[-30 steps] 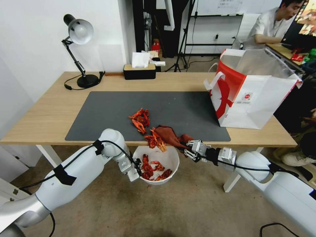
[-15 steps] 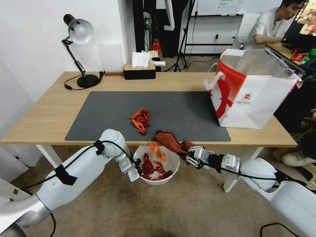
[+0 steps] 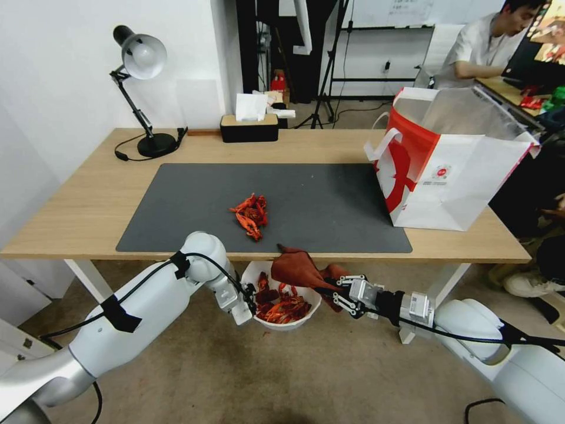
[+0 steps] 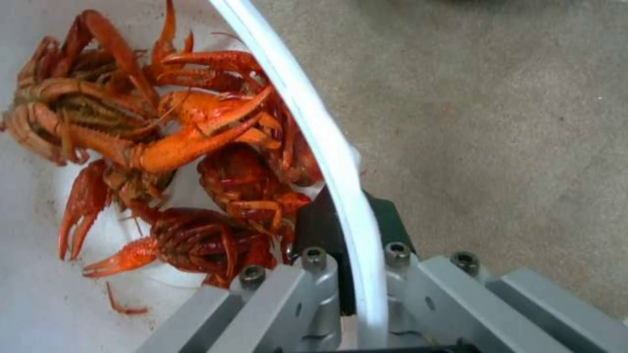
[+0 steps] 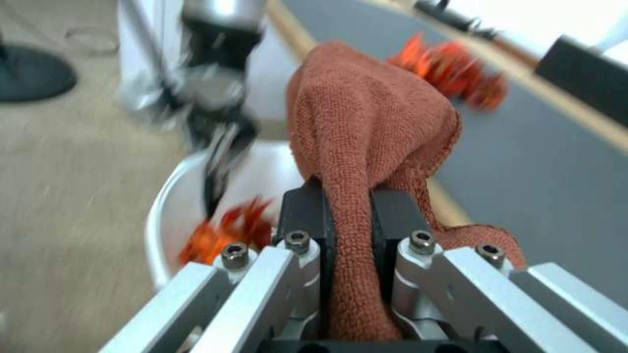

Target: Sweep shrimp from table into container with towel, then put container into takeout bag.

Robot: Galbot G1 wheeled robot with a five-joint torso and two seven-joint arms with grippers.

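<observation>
A small heap of shrimp lay on the dark grey mat near the middle of the worktop, well back from its front edge. More shrimp sat inside the container, a white bowl held below the front edge of the worktop, above the floor. The left gripper gripped that bowl by its rim, jaws clenched with one pad inside the wall and the other outside it, as the left wrist view showed. Beside the bowl, on the robot's right, the right gripper had its jaws clamped on the towel. The rust-red cloth bunched upward from the jaws and hung over the container's far side, its top reaching about level with the worktop's front edge. In the right wrist view the cloth stood between the two black pads, with the bowl and the heap on the mat beyond it. The takeout bag stood upright and open on the right end of the worktop, partly on the mat, well apart from the heap. A desk lamp and a black tissue box stood along the back edge.
</observation>
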